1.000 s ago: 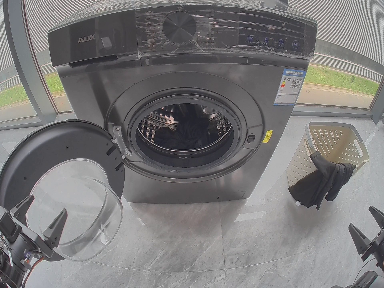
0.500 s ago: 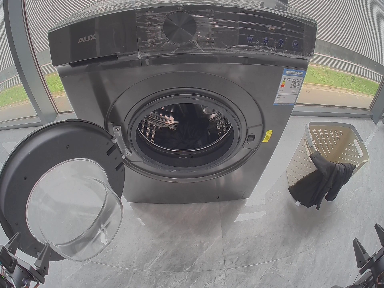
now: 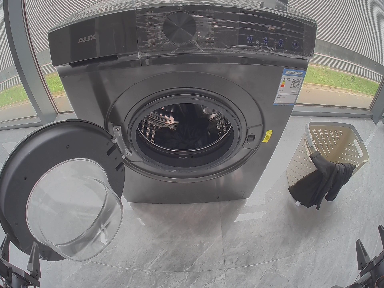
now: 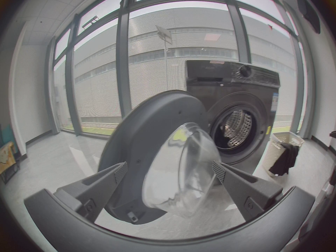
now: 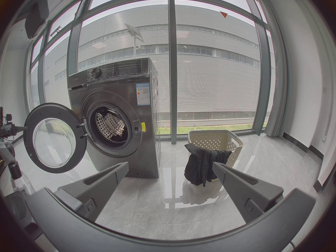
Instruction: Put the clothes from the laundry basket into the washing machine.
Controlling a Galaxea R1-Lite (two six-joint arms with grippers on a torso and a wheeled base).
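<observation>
- The right gripper is hanging low in front of the washing machine, off toward the machine's right side as the robot faces it. Its two fingers are standing wide apart and gripping nothing.
- The left gripper is sitting just as low on the machine's other side, close in front of the swung-open door. Its fingers are likewise spread and holding nothing.
- Outward from the right gripper, the dark garment is lying ahead and a little inward, toward the machine. The two are well apart, with floor showing between them.
- The garment is draping over the rim of the laundry basket on the side facing the robot. Its long axis is running down the basket's outer wall, from the rim toward the floor.
- The basket is standing on the floor just beside the machine's right front corner.
- To my eye the right arm is clearly the nearer one. The left would be reaching across the whole front of the machine.
- The drum opening is gaping in the middle of the machine's front, with the door hinged on the side away from the basket. The way from basket to drum is therefore looking unobstructed.
</observation>
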